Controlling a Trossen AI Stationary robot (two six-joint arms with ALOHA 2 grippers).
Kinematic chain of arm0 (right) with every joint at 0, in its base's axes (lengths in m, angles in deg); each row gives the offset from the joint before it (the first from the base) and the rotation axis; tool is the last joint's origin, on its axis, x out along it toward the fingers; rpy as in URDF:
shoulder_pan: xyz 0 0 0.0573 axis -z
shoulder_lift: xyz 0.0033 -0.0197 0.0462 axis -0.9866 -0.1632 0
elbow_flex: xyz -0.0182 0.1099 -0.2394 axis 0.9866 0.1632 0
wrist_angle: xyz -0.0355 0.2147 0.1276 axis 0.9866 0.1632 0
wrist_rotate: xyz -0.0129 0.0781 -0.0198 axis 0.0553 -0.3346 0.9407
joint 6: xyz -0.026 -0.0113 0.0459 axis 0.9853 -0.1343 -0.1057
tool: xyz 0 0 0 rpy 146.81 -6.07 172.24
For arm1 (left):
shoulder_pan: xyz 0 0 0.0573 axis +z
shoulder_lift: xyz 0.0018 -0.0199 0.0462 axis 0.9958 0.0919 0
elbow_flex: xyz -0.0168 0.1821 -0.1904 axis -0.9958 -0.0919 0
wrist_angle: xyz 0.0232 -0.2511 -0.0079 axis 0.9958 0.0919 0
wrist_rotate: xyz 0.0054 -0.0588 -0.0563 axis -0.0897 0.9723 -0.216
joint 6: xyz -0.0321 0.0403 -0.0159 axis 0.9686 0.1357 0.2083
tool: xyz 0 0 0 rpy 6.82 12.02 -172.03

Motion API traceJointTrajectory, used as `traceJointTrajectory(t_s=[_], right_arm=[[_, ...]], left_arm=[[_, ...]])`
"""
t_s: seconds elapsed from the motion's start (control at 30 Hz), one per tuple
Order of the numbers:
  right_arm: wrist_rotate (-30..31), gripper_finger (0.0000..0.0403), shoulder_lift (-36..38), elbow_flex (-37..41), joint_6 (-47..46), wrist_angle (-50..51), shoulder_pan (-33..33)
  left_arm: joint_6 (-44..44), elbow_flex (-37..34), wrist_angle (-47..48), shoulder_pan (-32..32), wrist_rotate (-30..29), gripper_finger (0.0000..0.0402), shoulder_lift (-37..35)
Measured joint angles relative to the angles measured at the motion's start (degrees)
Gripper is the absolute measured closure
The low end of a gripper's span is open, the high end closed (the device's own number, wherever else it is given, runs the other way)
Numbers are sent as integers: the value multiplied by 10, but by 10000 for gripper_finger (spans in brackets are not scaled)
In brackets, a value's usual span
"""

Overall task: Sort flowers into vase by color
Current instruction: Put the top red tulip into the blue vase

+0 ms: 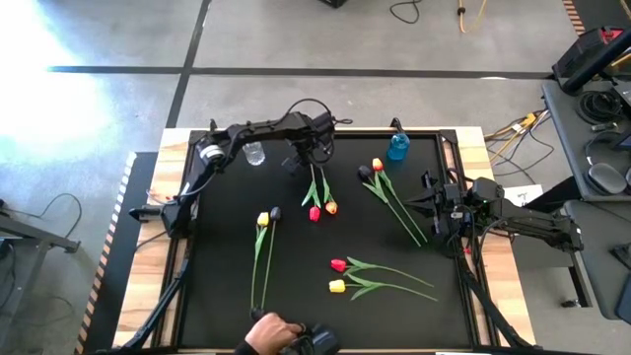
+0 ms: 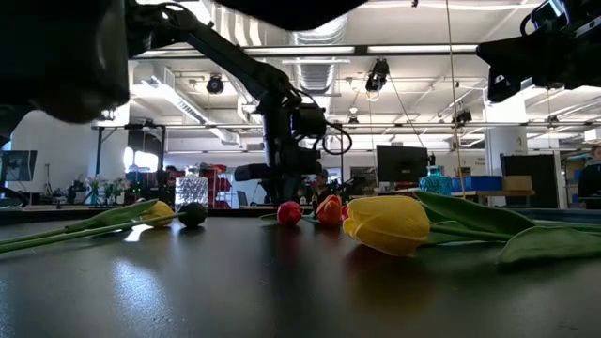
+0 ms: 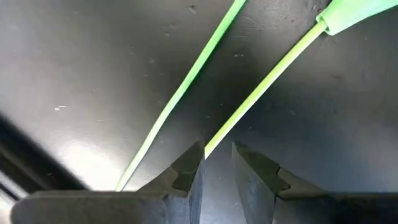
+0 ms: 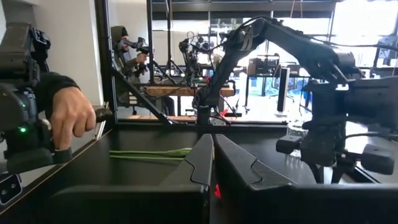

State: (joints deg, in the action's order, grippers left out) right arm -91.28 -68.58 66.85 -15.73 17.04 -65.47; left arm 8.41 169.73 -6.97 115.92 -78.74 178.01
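Observation:
Tulips lie flat in pairs on the black table (image 1: 227,296). A red tulip (image 1: 315,213) and an orange one (image 1: 330,207) lie mid-table, their stems (image 3: 180,93) running toward the far edge. My left gripper (image 3: 217,155) points down over those stem ends (image 1: 302,163), open by a narrow gap. The cut end of one stem (image 3: 208,149) lies at the mouth of that gap. A clear vase (image 1: 254,153) and a blue vase (image 1: 397,148) stand at the far edge. My right gripper (image 4: 211,146) waits shut at the table's right edge (image 1: 439,209). My left gripper comes from above, its fingers on either side of the cut end of one tulip stem (image 3: 214,142), which lies flat on the table. That end sits right beside one fingertip (image 3: 194,155). Whether the finger touches it, I cannot tell.
A yellow and a dark tulip (image 1: 263,219) lie left of centre. A dark and an orange tulip (image 1: 371,169) lie right of centre. A red (image 1: 338,264) and a yellow tulip (image 1: 337,286) lie near the front. A person's hand (image 1: 268,333) holds a device at the near edge.

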Motion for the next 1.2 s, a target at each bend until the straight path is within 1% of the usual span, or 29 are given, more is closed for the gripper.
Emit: traceJointTrajectory(t_s=[0.4,0.53,0.7,0.83,1.07,1.2], right_arm=[[0,393,0,0,0,0,0],[0,393,0,0,0,0,0],[0,393,0,0,0,0,0],[0,393,0,0,0,0,0],[0,393,0,0,0,0,0],[0,393,0,0,0,0,0]], left_arm=[[-34,1,-9,19,0,335,24],[-33,2,-9,20,-3,353,31],[-34,1,-12,20,-6,393,33],[-34,6,-7,20,-7,398,31],[-10,65,62,21,-13,401,39],[7,107,99,22,11,401,37]])
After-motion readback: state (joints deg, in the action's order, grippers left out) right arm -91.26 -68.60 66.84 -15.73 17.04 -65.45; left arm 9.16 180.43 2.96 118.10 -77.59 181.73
